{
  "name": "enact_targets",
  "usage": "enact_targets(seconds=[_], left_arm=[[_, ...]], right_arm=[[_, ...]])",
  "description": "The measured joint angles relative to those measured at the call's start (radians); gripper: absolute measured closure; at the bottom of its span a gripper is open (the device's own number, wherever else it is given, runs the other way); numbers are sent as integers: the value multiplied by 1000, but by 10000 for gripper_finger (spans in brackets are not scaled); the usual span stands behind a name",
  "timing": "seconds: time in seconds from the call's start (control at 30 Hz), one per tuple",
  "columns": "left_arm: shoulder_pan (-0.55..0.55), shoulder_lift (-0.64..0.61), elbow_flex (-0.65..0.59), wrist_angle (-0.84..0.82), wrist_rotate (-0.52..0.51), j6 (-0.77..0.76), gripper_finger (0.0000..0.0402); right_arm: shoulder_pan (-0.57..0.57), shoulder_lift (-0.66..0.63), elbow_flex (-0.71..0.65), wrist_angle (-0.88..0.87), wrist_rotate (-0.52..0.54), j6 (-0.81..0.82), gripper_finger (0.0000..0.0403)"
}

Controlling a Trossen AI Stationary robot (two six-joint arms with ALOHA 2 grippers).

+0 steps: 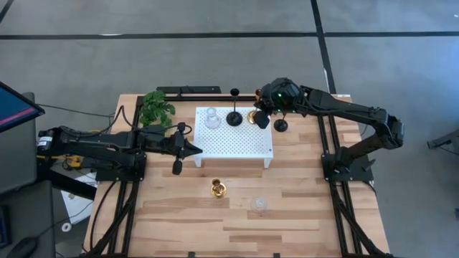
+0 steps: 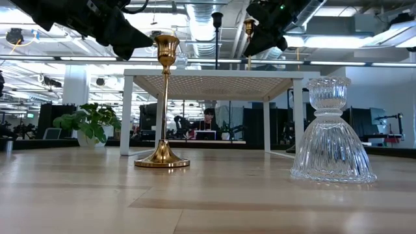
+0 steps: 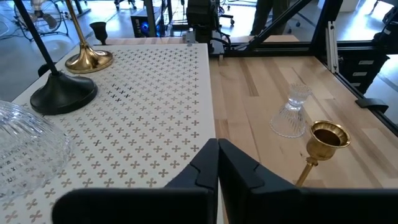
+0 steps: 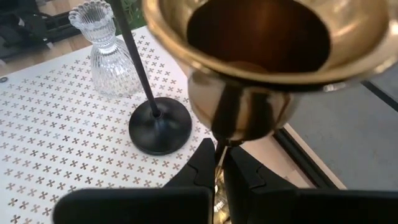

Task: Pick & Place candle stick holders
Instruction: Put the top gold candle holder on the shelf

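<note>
On the wooden table point(image 1: 301, 179) in an open office, the clenched left gripper point(image 1: 195, 150) nears the platform point(image 1: 237, 143) while the right gripper point(image 1: 259, 118) grasps a gold holder point(image 4: 249, 56).

A: What is the table point(image 1: 301, 208) made of?
B: Pale wood planks, smooth, with a soft sheen. The white platform point(image 1: 237, 143) looks like matt painted metal, punched all over with small crosses.
A: And the holders?
B: The gold holder point(image 2: 162, 104) is polished metal, mirror-glossy. The glass holder point(image 2: 333, 133) is clear, ribbed and shiny. At the platform's twelve o'clock edge, the black holder point(image 4: 158, 127) is matt and smooth.
A: The grippers?
B: The right gripper point(image 4: 219, 163) is dull black plastic.
</note>
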Motion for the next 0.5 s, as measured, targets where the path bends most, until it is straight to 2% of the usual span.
enact_targets(seconds=[0.13,0.5], left_arm=[[0,0,0,0,0,0,394],[0,0,0,0,0,0,394]], right_arm=[[0,0,0,-2,-1,0,392],[0,2,-6,-70,-3,0,299]])
